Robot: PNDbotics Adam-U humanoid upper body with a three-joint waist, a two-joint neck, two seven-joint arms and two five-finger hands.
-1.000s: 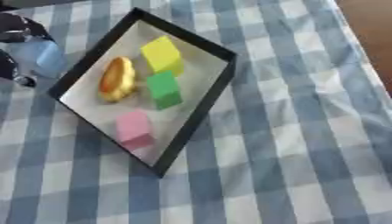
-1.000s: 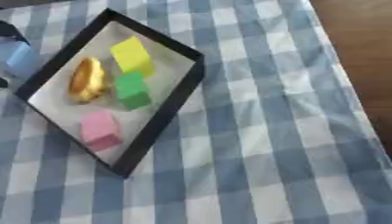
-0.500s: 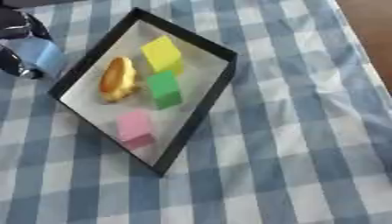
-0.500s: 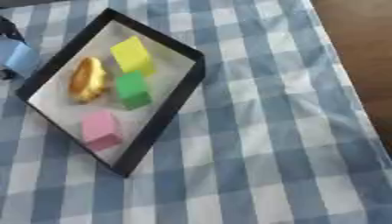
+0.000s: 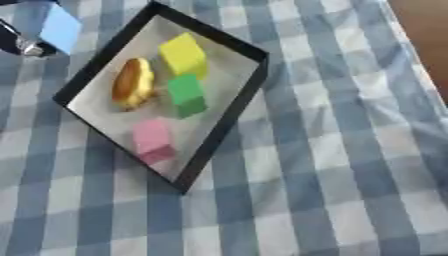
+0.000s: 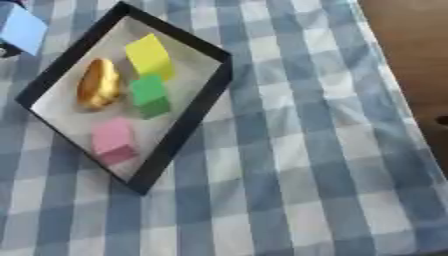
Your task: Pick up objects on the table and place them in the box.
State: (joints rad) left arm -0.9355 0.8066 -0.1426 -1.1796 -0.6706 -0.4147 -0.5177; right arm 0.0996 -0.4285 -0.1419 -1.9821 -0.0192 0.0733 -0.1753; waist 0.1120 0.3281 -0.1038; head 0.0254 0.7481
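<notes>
A black box (image 5: 223, 123) lies askew on the blue checked cloth. Inside it are a yellow block (image 5: 184, 55), a green block (image 5: 186, 95), a pink block (image 5: 153, 140) and a golden oval thing (image 5: 131, 90). Just beyond the box's upper left side is a light blue block (image 5: 61, 27), with my left hand (image 5: 16, 42) shut on it at the view's top left corner. Most of that hand is cut off by the edge. My right hand shows in neither view.
The checked cloth (image 5: 332, 150) covers the table to the right of and below the box. The cloth's right edge runs down the upper right, with brown wood (image 6: 411, 50) beyond it.
My left hand has carried the light blue block up the view and a little rightward, alongside the box's upper left side. The things in the box have not moved.
</notes>
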